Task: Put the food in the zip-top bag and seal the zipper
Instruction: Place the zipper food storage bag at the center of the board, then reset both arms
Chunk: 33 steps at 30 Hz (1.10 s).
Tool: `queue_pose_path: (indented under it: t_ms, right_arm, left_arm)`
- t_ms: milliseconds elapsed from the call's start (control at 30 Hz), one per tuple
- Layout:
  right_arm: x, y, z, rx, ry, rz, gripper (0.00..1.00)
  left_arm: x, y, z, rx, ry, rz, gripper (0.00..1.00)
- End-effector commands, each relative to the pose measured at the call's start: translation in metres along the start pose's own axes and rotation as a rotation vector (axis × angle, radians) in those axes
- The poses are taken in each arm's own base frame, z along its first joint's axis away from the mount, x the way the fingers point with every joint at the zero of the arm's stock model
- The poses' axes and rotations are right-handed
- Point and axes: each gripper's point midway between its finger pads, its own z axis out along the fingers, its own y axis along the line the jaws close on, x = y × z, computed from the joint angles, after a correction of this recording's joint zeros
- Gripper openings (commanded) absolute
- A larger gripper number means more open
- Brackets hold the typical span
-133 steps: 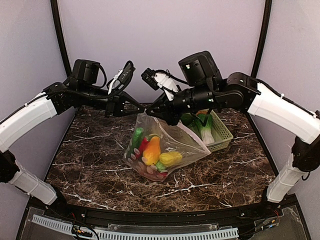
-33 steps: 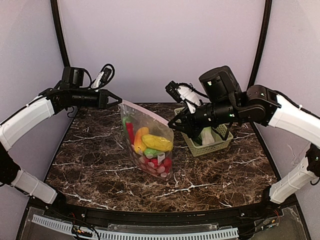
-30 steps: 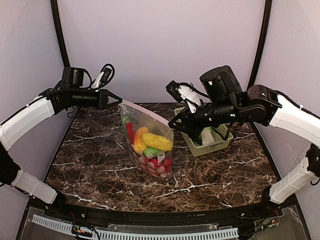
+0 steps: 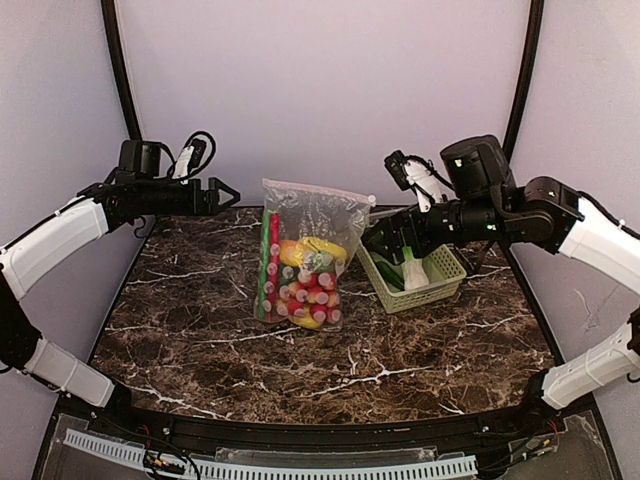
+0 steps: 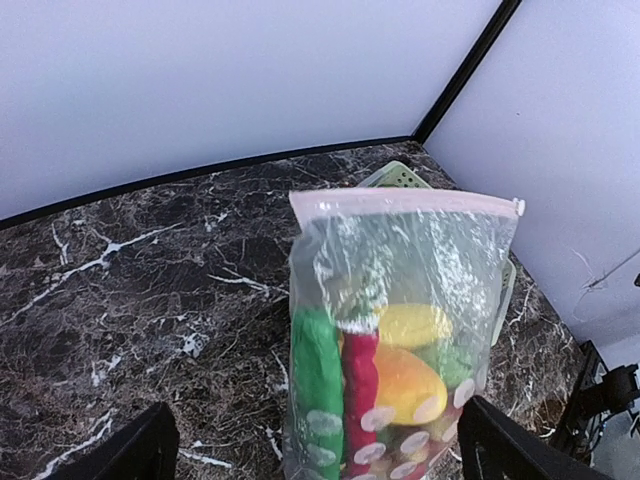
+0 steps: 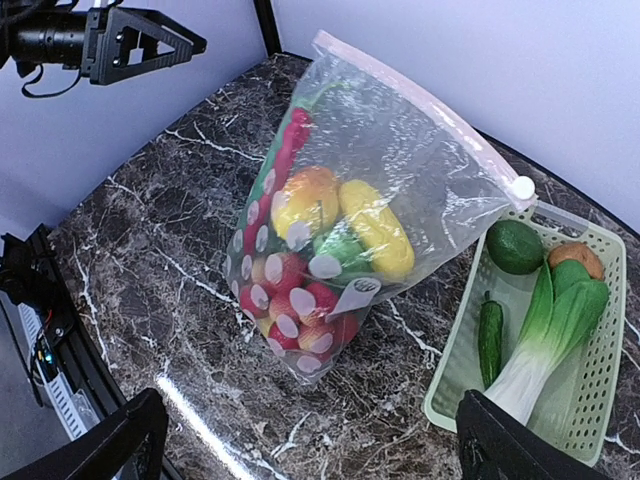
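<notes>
The zip-top bag (image 4: 303, 262) stands upright on the marble table, and neither gripper touches it. Through the plastic I see food: a red chili (image 5: 361, 375), a long green piece, yellow corn (image 6: 377, 228), an orange piece and a red tomato cluster (image 6: 300, 300). The zipper (image 4: 316, 189) runs straight along the bag's top edge, with a white slider (image 6: 520, 187) at its end. My left gripper (image 4: 225, 193) hovers open to the left of the bag's top. My right gripper (image 4: 372, 243) hangs open between the bag and the basket. Both wrist views show wide-apart fingertips with nothing between them.
A pale green lattice basket (image 4: 421, 297) sits right of the bag, holding a bok choy (image 6: 545, 330), a small cucumber (image 6: 490, 340), a round green piece (image 6: 515, 245) and an orange-brown piece (image 6: 575, 258). Black frame posts and purple walls close in the back and both sides.
Both grippers have opened and let go of the bag's top corners. The bag has settled upright on the table. The right arm has drawn back to the right.
</notes>
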Motion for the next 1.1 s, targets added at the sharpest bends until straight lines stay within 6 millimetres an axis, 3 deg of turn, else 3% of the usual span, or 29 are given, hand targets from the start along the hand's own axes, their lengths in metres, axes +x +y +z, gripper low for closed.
queue_pose_path:
  t_ms: [0,300,400,533,633,733,767,933,967,1000,1033,1067]
  right_arm:
    - [-0.008,-0.016,0.003,-0.001,-0.061,0.075,0.99]
    - [0.020,-0.079,0.019,0.063,-0.049,0.210,0.99]
    - [0.035,-0.110,0.020,0.092,-0.064,0.282,0.99]
    - [0.061,-0.160,0.017,0.168,-0.085,0.381,0.99]
    - [0.083,-0.203,0.006,0.250,-0.124,0.461,0.99]
    - [0.104,-0.241,-0.011,0.315,-0.183,0.536,0.99]
    - [0.111,-0.254,-0.018,0.340,-0.206,0.558,0.98]
    - [0.140,-0.303,-0.052,0.501,-0.364,0.557,0.99]
    - [0.144,-0.307,-0.055,0.530,-0.393,0.537,0.99]
    - [0.148,-0.309,-0.058,0.555,-0.422,0.514,0.99]
    - [0.151,-0.311,-0.062,0.587,-0.450,0.488,0.99]
    - [0.160,-0.313,-0.063,0.618,-0.463,0.472,0.99]
  left_arm:
    - [0.004,0.023,-0.009,-0.095,-0.027,-0.035,0.99]
    - [0.027,0.060,-0.018,-0.246,-0.080,-0.109,0.99]
    - [0.033,0.075,-0.020,-0.294,-0.107,-0.123,0.99]
    - [0.046,0.109,-0.029,-0.397,-0.121,-0.139,0.99]
    - [0.058,0.149,-0.052,-0.501,-0.150,-0.177,0.99]
    - [0.062,0.177,-0.079,-0.591,-0.212,-0.197,0.99]
    - [0.071,0.189,-0.088,-0.643,-0.213,-0.199,0.99]
    - [0.089,0.208,-0.113,-0.806,-0.317,-0.097,0.99]
    - [0.081,0.208,-0.116,-0.809,-0.373,-0.073,0.99]
    - [0.096,0.211,-0.114,-0.820,-0.357,-0.066,0.99]
    - [0.094,0.212,-0.114,-0.821,-0.386,-0.049,0.99]
    - [0.105,0.215,-0.111,-0.827,-0.368,-0.044,0.99]
